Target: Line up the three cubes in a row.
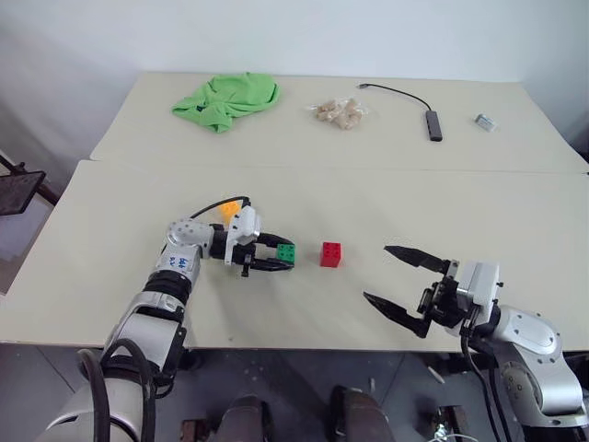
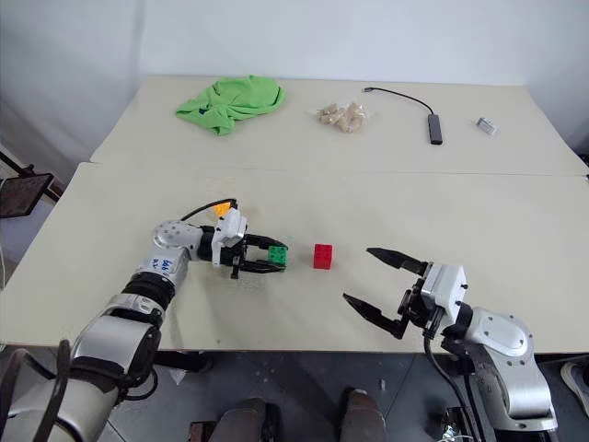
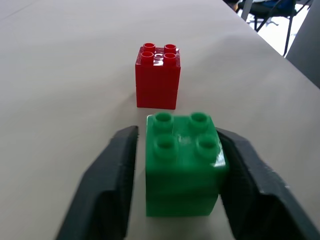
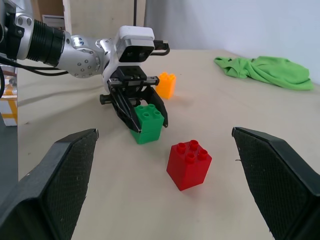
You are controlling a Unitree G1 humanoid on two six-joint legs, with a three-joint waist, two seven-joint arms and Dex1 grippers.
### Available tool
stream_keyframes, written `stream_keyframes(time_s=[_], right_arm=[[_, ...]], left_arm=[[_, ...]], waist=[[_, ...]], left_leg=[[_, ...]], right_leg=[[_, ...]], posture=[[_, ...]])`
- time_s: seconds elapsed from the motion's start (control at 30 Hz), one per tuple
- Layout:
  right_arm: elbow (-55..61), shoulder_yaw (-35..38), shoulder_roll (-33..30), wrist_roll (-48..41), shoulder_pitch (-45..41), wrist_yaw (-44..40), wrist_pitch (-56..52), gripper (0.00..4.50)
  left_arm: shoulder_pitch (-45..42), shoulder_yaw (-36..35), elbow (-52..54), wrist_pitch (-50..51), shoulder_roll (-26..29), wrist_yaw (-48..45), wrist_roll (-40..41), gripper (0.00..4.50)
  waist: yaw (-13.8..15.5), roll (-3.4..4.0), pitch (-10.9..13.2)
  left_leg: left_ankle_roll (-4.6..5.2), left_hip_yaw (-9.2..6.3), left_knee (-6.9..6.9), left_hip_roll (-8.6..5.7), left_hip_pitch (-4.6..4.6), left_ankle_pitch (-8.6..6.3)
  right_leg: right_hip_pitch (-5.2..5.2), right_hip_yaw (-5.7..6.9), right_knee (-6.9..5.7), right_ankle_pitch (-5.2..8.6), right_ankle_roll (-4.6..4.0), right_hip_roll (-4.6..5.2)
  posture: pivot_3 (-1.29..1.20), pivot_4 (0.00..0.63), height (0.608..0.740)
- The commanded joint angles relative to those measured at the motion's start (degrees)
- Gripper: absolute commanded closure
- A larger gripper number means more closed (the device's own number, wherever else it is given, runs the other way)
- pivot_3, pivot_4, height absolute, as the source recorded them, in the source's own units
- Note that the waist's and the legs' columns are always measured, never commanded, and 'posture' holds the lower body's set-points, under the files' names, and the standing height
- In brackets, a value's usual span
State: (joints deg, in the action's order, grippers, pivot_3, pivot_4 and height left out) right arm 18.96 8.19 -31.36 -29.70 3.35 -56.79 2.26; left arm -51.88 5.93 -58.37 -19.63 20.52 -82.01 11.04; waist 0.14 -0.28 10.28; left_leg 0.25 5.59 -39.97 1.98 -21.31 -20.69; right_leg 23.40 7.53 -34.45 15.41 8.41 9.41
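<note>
Green cube (image 3: 182, 162) sits between the left gripper's (image 3: 177, 185) fingers.

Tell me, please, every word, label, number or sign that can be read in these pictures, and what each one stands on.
Left forearm, blue marks on a white sticker: too small and blurred to read.
Green cube, red cube, orange cube: no text legible.
Small grey piece on the far table: no text legible.

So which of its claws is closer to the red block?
The left. The left gripper, its fingers either side of the green block, sits just beside the red block. The right gripper hangs open farther off on the other side.
</note>
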Motion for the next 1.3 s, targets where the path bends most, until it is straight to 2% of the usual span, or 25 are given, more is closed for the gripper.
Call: stream_keyframes(time_s=[0.03,0.07,0.23,0.37,0.4,0.47,0.57,0.77,0.87,1.0,1.2,1.3], right_arm=[[2.21,0.43,-0.05,-0.88,0.15,0.53,0.09,0.00],[2.16,0.21,-0.05,-1.15,-0.02,0.41,-0.04,0.00],[0.16,-1.19,-0.14,-2.08,-2.59,-1.30,-0.45,0.00],[-2.39,-2.94,0.35,-2.75,-6.46,-3.16,-1.46,0.00],[-3.10,-3.27,0.71,-2.64,-7.48,-3.29,-1.29,0.00],[-4.83,-4.09,1.88,-2.16,-9.79,-3.32,-0.60,0.00],[-6.85,-5.17,3.97,-1.49,-12.42,-3.40,0.73,0.00],[-9.01,-5.65,5.14,-0.64,-14.37,-4.26,1.95,0.00],[-10.10,-5.44,4.69,-0.72,-14.89,-4.85,1.85,0.00],[-10.79,-5.87,4.79,-0.52,-15.55,-5.11,1.78,0.00],[-10.30,-5.87,4.23,-0.26,-15.72,-5.08,1.65,0.00],[-9.29,-5.58,4.13,-0.10,-14.87,-4.38,1.67,0.00]], left_arm=[[2.46,-3.14,7.82,0.13,0.99,-0.88,3.21,0.86],[4.59,-3.93,11.96,1.70,2.16,-1.23,4.37,0.62],[16.86,-9.49,33.23,9.48,8.63,4.82,8.66,0.62],[29.57,-17.26,48.78,17.51,13.10,14.59,11.83,0.62],[32.67,-19.63,51.08,18.33,13.42,17.64,12.07,0.45],[38.83,-25.38,53.93,19.06,12.64,24.47,12.79,0.04],[47.33,-32.31,55.00,18.07,9.82,33.13,12.92,0.04],[56.96,-35.92,57.10,18.26,7.47,38.68,13.58,0.04],[53.33,-33.27,56.76,19.45,8.11,38.73,13.98,0.04],[45.71,-29.45,50.77,19.07,9.57,36.29,12.50,0.04],[23.43,-19.80,25.11,12.80,10.52,28.19,6.15,0.04],[14.91,-17.23,13.08,7.79,10.31,27.93,2.61,0.04]], waist=[[-0.06,0.00,0.00],[-0.15,0.00,0.00],[-0.86,0.01,0.00],[-0.39,0.01,0.00],[-0.40,0.01,0.00],[-0.13,0.00,0.00],[-0.19,0.01,0.00],[0.01,-0.01,-0.01],[0.29,-0.01,-0.01],[0.71,0.00,-0.02],[0.82,0.02,-0.04],[0.47,-0.01,-0.03]], left_leg=[[0.00,0.00,0.00,0.00,0.00,0.00],[0.00,-0.01,0.01,0.01,0.00,0.00],[-0.01,-0.07,0.05,0.07,0.06,0.00],[-0.01,-0.11,-0.02,0.08,0.06,0.00],[-0.01,-0.12,-0.02,0.08,0.06,-0.01],[-0.01,-0.15,-0.02,0.09,0.08,-0.01],[-0.01,-0.18,-0.01,0.12,0.11,-0.02],[-0.02,-0.17,-0.02,0.09,0.08,-0.04],[-0.02,-0.17,-0.02,0.10,0.08,-0.04],[-0.02,-0.13,-0.08,0.08,0.09,-0.04],[-0.06,-0.04,-0.04,0.04,0.11,-0.02],[-0.05,0.01,-0.01,0.03,0.08,-0.01]], right_leg=[[0.00,0.00,0.00,0.00,0.00,0.00],[0.00,0.00,0.00,0.00,0.00,0.00],[0.03,0.00,-0.14,0.00,0.00,0.00],[0.01,-0.03,-0.16,0.00,0.00,0.02],[0.01,-0.03,-0.14,0.00,0.00,0.02],[0.00,-0.03,-0.17,0.00,0.00,0.03],[-0.01,-0.06,-0.15,0.00,0.00,0.03],[-0.02,0.00,-0.16,0.00,-0.01,0.04],[-0.02,0.01,-0.18,0.00,-0.02,0.04],[-0.02,0.00,-0.23,-0.01,-0.04,0.04],[0.01,0.03,-0.27,-0.01,-0.04,0.02],[0.03,0.06,-0.21,-0.02,-0.03,0.02]], posture=[[0.00,0.150,0.740],[0.00,0.150,0.740],[0.00,0.150,0.740],[0.00,0.150,0.740],[0.00,0.150,0.740],[0.00,0.150,0.740],[0.00,0.150,0.740],[0.00,0.150,0.740],[0.00,0.150,0.740],[0.00,0.150,0.740],[0.00,0.150,0.740],[0.00,0.150,0.740]])
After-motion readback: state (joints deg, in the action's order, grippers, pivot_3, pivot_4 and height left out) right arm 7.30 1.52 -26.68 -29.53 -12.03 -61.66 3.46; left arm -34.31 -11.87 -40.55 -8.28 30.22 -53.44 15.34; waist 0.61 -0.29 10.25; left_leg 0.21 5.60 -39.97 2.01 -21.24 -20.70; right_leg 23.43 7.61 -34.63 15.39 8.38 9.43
